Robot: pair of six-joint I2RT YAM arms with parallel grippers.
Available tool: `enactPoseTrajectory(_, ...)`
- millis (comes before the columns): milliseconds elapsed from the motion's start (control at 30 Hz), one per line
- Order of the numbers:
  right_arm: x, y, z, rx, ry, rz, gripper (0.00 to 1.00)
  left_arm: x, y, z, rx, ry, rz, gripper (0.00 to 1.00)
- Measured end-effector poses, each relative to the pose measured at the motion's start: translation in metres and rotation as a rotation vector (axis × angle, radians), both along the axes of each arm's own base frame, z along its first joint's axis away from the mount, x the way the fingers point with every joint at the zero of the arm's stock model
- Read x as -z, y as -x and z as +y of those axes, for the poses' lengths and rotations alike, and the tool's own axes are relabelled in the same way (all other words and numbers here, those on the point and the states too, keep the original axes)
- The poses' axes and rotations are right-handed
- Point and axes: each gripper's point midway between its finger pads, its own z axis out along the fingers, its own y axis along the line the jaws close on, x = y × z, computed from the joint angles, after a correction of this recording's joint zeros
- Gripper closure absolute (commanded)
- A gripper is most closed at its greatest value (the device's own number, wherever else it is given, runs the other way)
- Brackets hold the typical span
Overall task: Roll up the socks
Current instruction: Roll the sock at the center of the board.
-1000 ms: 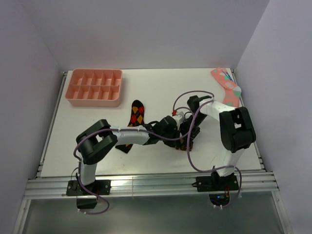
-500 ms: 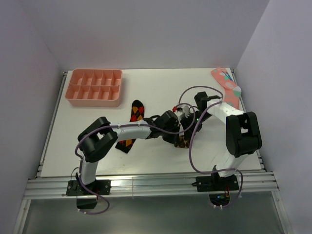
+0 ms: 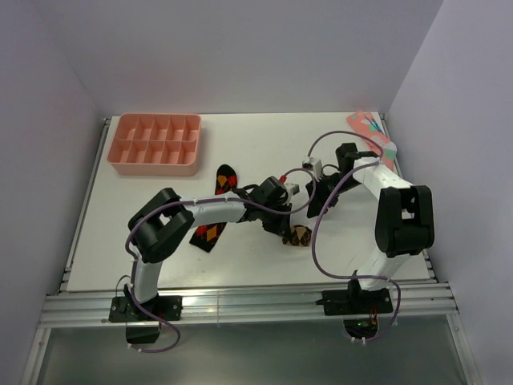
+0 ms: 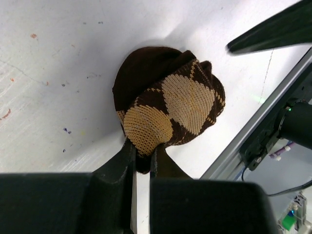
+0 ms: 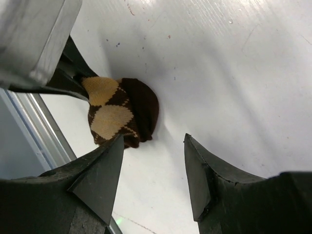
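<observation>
The tan-diamond sock (image 4: 168, 105) is rolled tight near the middle of the surface (image 3: 120, 241), toward the near edge. The left tool (image 4: 141, 152) pinches one end. The right tool (image 5: 153, 141) hangs spread beside it, empty. Next, likely: close the right tool on the roll again and go on rolling it. The red-diamond sock (image 3: 225, 183) lies flat and partly under the left arm (image 3: 216, 215). A pink sock (image 3: 373, 132) lies at the far right corner, a tray (image 3: 152, 167) at the far left.

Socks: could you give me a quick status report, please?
Left gripper shut on rolled tan sock. Right gripper open, holding nothing. Red sock flat, partly under left arm.
</observation>
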Motion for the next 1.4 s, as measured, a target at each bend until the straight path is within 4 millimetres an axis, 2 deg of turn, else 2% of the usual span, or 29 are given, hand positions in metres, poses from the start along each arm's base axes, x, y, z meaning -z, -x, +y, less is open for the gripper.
enactPoseTrajectory(167,-0.006,0.002,-0.004,-0.030,-0.019,-0.043,0.42,0.000,0.000,0.002,0.011,-0.002,0.038,1.00)
enactPoseTrajectory(400,-0.023,0.024,-0.007,-0.121,-0.021,-0.164,0.42,0.000,-0.001,0.007,0.038,-0.017,0.090,1.00)
enactPoseTrajectory(500,-0.020,0.033,-0.005,-0.169,-0.018,-0.185,0.42,0.000,-0.001,0.008,0.043,-0.030,0.116,1.00)
enactPoseTrajectory(667,-0.002,0.060,0.010,-0.282,-0.003,-0.158,0.41,0.001,-0.002,0.009,0.056,-0.044,0.148,1.00)
enactPoseTrajectory(767,0.004,0.070,0.015,-0.325,0.015,-0.159,0.40,0.001,-0.002,0.010,0.058,-0.048,0.166,1.00)
enactPoseTrajectory(1067,0.007,0.075,0.028,-0.384,0.072,-0.251,0.37,0.001,-0.001,0.011,0.062,-0.053,0.187,1.00)
enactPoseTrajectory(1400,0.013,0.066,0.030,-0.352,0.112,-0.283,0.36,0.002,-0.002,0.012,0.064,-0.049,0.198,1.00)
